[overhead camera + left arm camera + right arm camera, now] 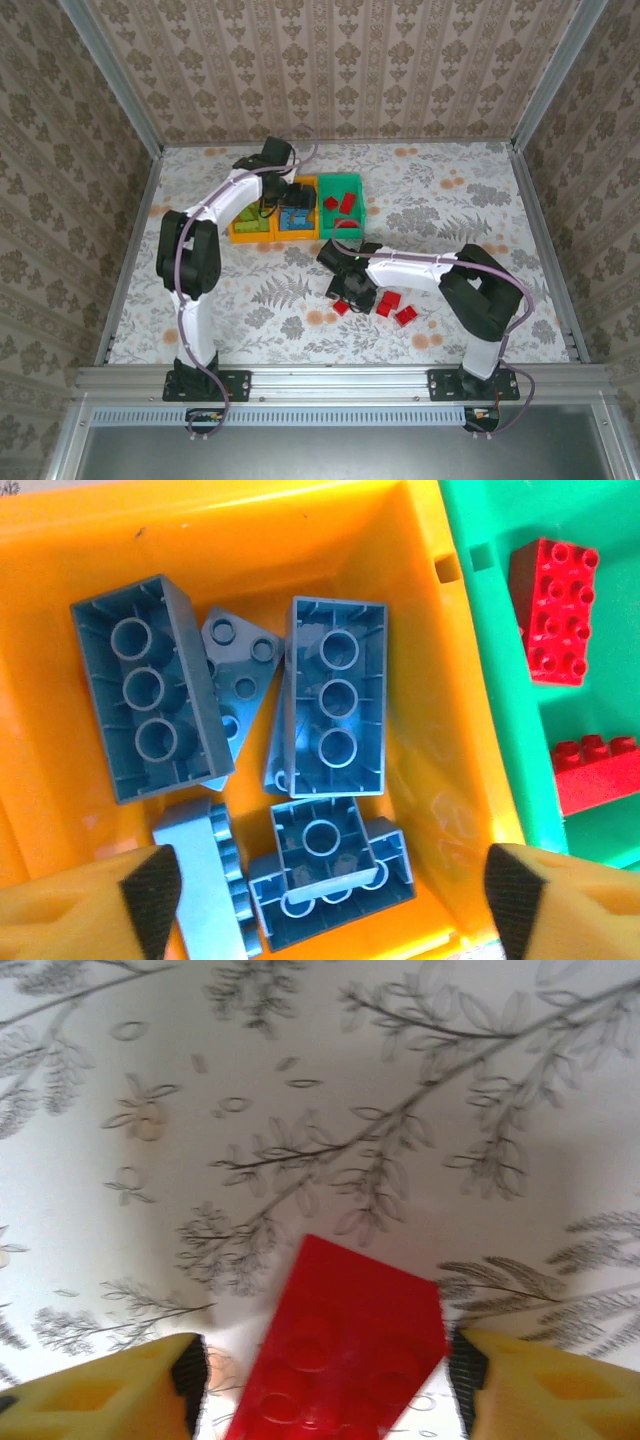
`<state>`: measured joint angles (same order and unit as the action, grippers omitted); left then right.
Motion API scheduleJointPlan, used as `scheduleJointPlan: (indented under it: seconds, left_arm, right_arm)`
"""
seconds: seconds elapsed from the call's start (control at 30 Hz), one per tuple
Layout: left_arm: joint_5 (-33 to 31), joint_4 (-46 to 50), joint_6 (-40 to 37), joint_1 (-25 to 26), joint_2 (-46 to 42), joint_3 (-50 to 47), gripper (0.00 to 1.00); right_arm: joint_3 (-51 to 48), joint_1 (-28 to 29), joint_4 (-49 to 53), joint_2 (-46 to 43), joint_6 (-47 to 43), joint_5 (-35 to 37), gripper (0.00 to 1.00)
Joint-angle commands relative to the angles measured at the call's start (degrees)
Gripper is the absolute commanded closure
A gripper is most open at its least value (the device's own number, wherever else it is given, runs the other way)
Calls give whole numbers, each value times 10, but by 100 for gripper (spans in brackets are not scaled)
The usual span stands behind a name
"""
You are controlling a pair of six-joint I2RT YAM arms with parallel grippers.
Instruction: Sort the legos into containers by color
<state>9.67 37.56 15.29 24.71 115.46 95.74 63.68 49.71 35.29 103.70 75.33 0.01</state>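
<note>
**Top external view.** Nearest the camera, the two arm bases are bolted to the metal rail at the table's near edge. The left arm (205, 290) reaches out to a row of three small open plastic bins. The left gripper (272, 203) hangs over the middle one, but its fingers are too small here to judge.

- The left orange-yellow bin (238, 238) holds lime green studded bricks (250, 215).
- The middle orange-yellow bin (296, 239) holds blue studded bricks (296, 215).
- The green bin (340, 178) holds red studded bricks (346, 204).

The right gripper (345, 287) is low over the floral-patterned tablecloth (450, 200), near the bins. Three loose red bricks (388, 303) lie just beside it.

**Left wrist view.** The yellow, black-padded fingers (150, 895) of the left gripper (332, 895) stand wide apart with nothing held. They are above the orange-yellow bin (300, 540). Inside it the blue bricks (335, 695) lie in a loose heap, most of them underside up and some overlapping. To the right is the green bin (492, 680), with two red bricks (555, 610) on its floor.

**Right wrist view.** The fingers (465, 1370) of the right gripper (328, 1372) sit about half apart, on either side of a single red brick (345, 1340). The brick lies flat and skewed on the tablecloth (300, 1110). The right-hand pad is at the brick's edge, while a strip of cloth shows between the brick and the left-hand pad. The brick is not clamped.
</note>
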Motion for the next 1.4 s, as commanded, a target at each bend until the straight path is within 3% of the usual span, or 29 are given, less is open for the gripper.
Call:
scheduleJointPlan:
  seconds: [0.0,0.07,0.17,0.37,0.57,0.73,0.93,1.07,1.37]
  left_arm:
    - [0,-15,11,0,-60,-27,0]
    - [-3,-26,16,-1,-84,-46,0]
    - [-6,-50,23,-1,-127,-84,0]
    - [-17,-126,36,-1,-218,-197,0]
    - [-45,-173,38,-1,-286,-297,0]
    - [-42,-177,38,1,-311,-342,0]
    - [-5,-215,42,11,-340,-399,0]
    - [-3,-220,33,55,-348,-418,0]
    - [-1,-256,14,151,-366,-464,0]
  right_arm:
    - [12,2,-41,46,-23,-10,48]
    - [23,2,-26,49,-36,1,58]
    - [42,2,-15,30,-64,32,67]
    - [66,-29,-61,-31,-152,45,67]
    - [47,-125,-208,-60,-210,-37,67]
    - [120,-186,-226,-15,-261,-79,67]
    - [246,-218,-198,82,-284,-86,64]
    - [313,-232,-174,139,-283,-77,61]
    - [402,-247,-116,195,-306,-48,43]
